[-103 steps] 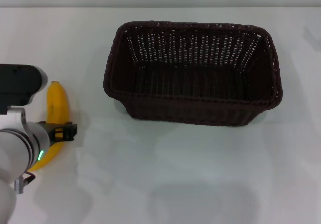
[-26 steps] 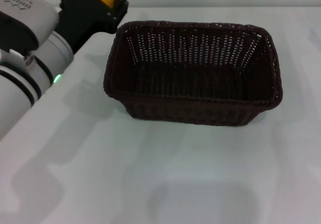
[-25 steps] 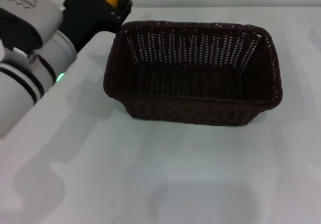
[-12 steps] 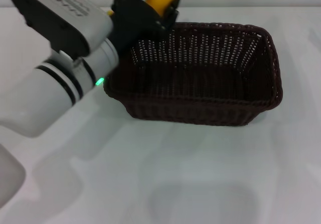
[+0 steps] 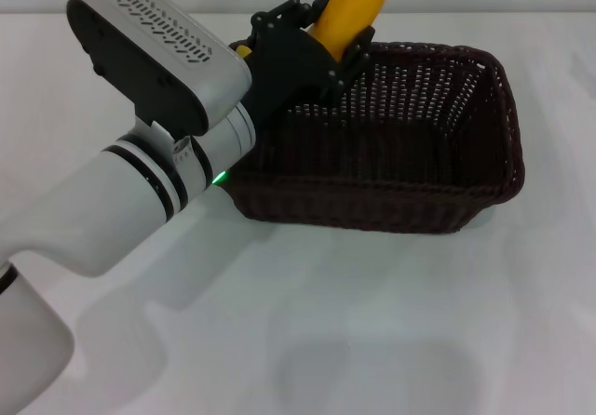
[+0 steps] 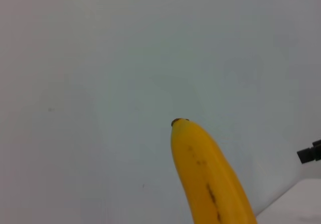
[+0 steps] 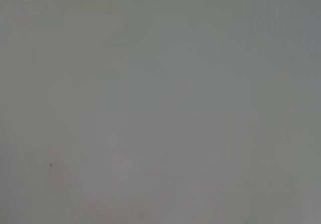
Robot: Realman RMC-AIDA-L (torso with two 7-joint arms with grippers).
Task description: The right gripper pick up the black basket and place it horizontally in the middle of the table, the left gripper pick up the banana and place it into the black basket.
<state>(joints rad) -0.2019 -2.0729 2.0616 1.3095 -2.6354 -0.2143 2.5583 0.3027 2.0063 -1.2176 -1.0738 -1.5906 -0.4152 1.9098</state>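
Over the basket's left rear corner: left tool (image 5: 321, 41) clamped on the banana (image 5: 358, 1), fruit standing near-upright, top end running out of the head view. Left wrist view shows the banana's upper part against blank wall, and a black fingertip at the right edge.

Change: four seconds back the banana lay on the bench (image 5: 391, 322) at far left with the tool on it. A second ago it was lifted, left of and behind the basket. Now the arm has swung right and the fruit sits over the rim. So: pick done, carry nearly done, release not yet.

Black basket (image 5: 419, 145) hasn't shifted across the earlier views; sits long side across, roughly mid-bench. Basket half of the job looks finished.

Right tool barely visible, just a fingertip in the left wrist view; its wrist view is blank grey, so I can't tell its state.

Clearance:
- the braided rim directly under the tool is the snag risk
- plenty of open floor inside to the right, nothing in it
- I'd go further right and tip the banana flatter before letting go; dropped upright it may lean on the wall
- bench around the basket is bare, retreat path left is free
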